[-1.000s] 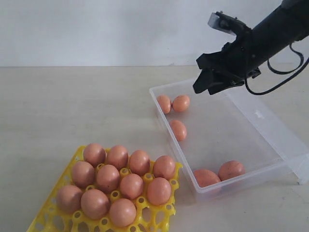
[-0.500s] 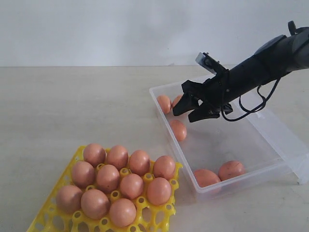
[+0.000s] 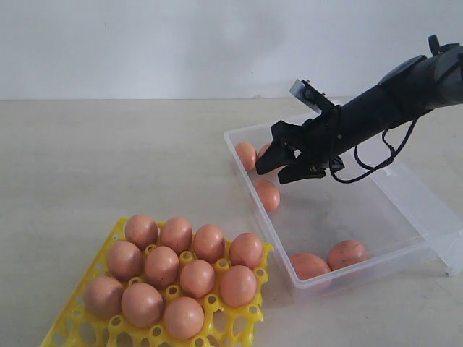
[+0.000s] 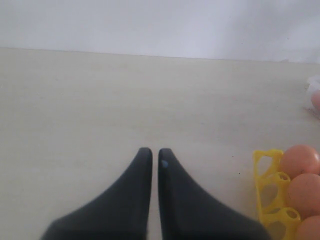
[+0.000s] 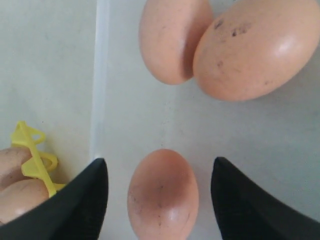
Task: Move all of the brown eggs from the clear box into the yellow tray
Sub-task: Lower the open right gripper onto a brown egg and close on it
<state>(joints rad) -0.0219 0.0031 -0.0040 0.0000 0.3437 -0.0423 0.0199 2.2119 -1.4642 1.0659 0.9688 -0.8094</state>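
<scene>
By the left wall of the clear box (image 3: 340, 217), the right pincer (image 3: 271, 173) is held apart over one brown egg (image 3: 267, 195).
That egg is framed between the fingers (image 5: 75, 205), its long axis crossways to their closing line.

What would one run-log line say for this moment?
right end effector: open, over lone egg in clear box | left end effector: shut | yellow tray: partly filled

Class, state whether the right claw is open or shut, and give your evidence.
Open. The right wrist view shows the right claw with fingers wide apart and a brown egg between them, touching neither.
</scene>
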